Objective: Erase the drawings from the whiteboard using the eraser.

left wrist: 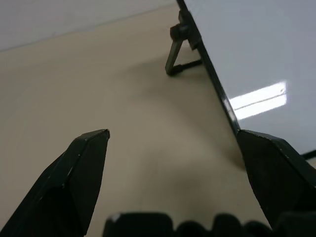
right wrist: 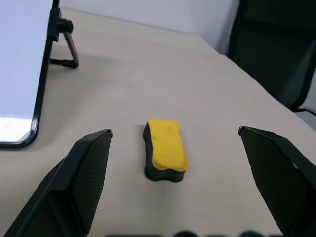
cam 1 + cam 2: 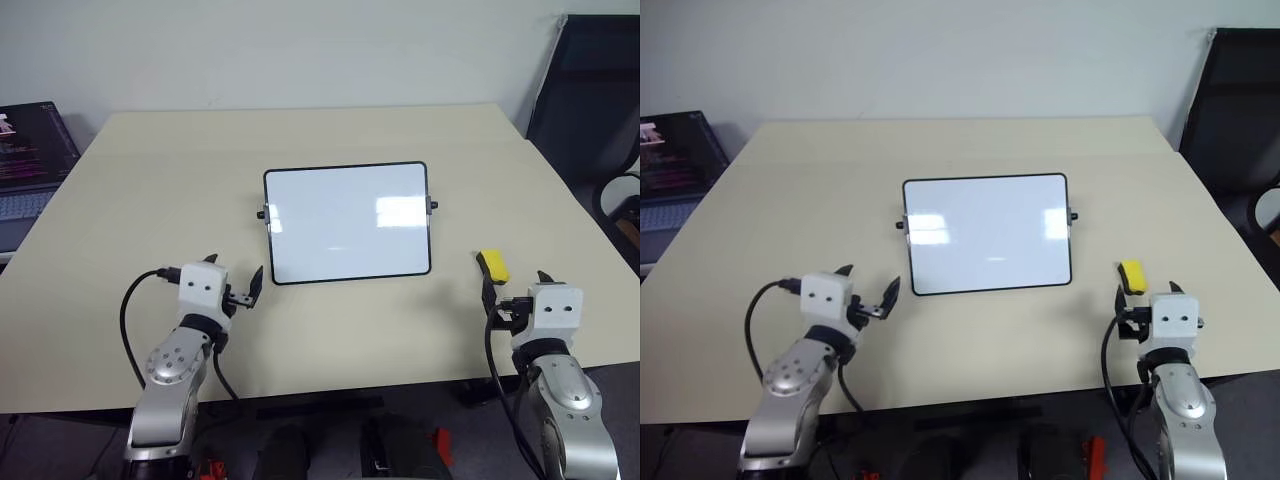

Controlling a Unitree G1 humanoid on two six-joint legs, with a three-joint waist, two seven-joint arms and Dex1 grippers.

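While both arms reach level over the worktop point(image 3: 120, 180), the right claw point(image 2: 175, 138) gapes empty just behind the eraser point(image 2: 165, 149); the left claw point(image 1: 173, 138) gapes empty beside the whiteboard point(image 3: 347, 222).

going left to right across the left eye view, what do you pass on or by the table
open laptop with a dark screen → left gripper with two black fingers → white glossy whiteboard in a thin black frame → small yellow eraser block → right gripper → black chair
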